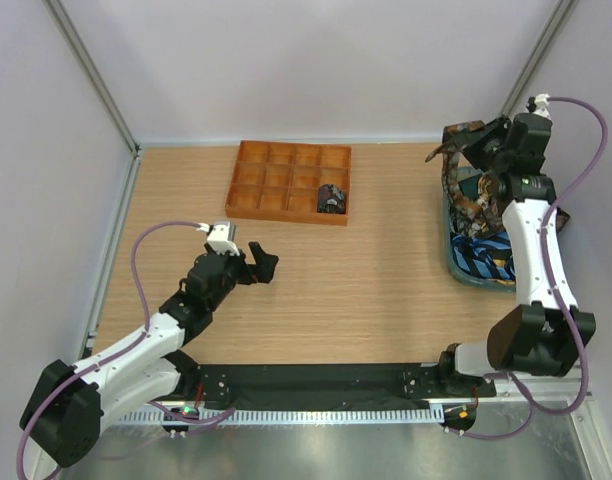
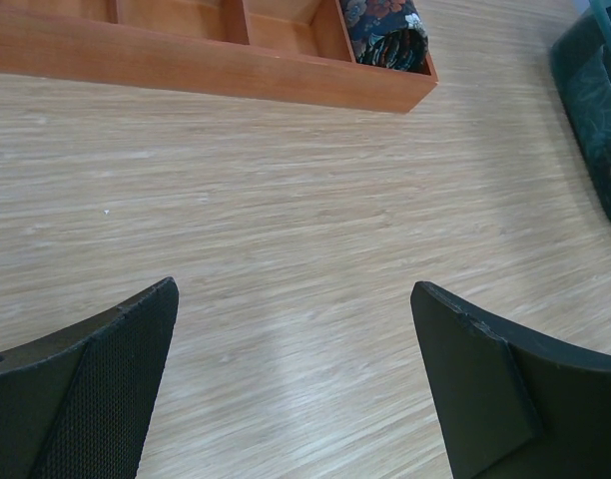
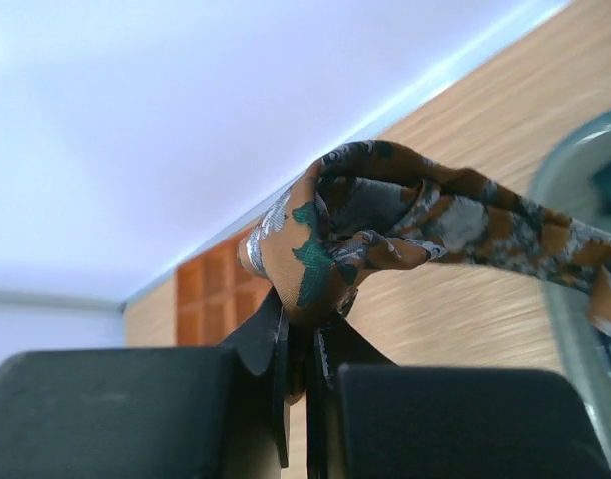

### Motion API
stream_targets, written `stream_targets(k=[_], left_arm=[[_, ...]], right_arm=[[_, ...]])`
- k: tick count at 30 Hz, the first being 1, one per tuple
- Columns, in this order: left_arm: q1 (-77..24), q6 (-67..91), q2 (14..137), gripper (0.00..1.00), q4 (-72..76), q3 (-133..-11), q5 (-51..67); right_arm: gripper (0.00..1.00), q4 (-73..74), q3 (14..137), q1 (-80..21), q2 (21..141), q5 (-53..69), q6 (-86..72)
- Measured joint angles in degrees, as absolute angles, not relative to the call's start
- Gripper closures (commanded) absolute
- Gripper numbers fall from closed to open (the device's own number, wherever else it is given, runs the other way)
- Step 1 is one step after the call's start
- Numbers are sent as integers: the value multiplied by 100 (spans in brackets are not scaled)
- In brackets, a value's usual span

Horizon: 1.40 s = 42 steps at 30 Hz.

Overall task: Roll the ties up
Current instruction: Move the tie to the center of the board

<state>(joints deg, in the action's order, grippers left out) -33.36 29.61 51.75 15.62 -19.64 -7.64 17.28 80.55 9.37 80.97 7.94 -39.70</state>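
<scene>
The right gripper (image 3: pixel 301 344) is clamped tight on a bunched fold of a brown, gold and dark paisley tie (image 3: pixel 385 220), with the cloth puffing out above the closed fingers. From above, this gripper (image 1: pixel 473 140) is raised near the far right corner of the tabletop (image 1: pixel 386 280), close to the back wall and the slanted frame post. The held tie (image 1: pixel 453 185) hangs from it down into a dark bin (image 1: pixel 456 268). The bin lies along the right edge of the tabletop, with the right arm reaching over it. More ties lie heaped inside, among them blue ones with dark stripes (image 1: pixel 483 252). An orange tray (image 1: pixel 248 185) divided into a grid of compartments sits toward the far edge of the tabletop, a little left of centre, with its far edge right up against the back wall. One rolled tie (image 1: pixel 331 198), a small dark patterned coil, sits in the tray's near right corner compartment. The left wrist view shows that coil (image 2: pixel 390 35) tucked just behind the tray's front wall (image 2: pixel 236 75). The left gripper (image 1: pixel 258 262) hovers over the left half of the tabletop with its fingers spread wide and nothing between them. Its fingertips (image 2: pixel 136 339) point toward the tray, with open wood in front. A broad stretch of bare tabletop runs from the tray's near edge back to the arm bases, and from the left gripper across to the bin. The tray and the bin stand well apart.
</scene>
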Motion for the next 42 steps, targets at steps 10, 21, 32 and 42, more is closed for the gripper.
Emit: stream_targets(k=[10,21,32,42], left_arm=[[-3374,2930,5175,0,1579,-1964,-681],[-3505,2753,5148,0,1911,-1964,-167],[-3524,2650,5129,0,2071,-1964,143],[-3531,2814,4318,0,2368,-1839,749]], right_arm=[[99,1984,7990,-82,6504,2488,-3570],[99,2574,9017,-917,5690,2512,-3874],[99,2552,10696,-921,5662,2486,-4722],[99,2073,9026,-926,4947,2375,-5555]])
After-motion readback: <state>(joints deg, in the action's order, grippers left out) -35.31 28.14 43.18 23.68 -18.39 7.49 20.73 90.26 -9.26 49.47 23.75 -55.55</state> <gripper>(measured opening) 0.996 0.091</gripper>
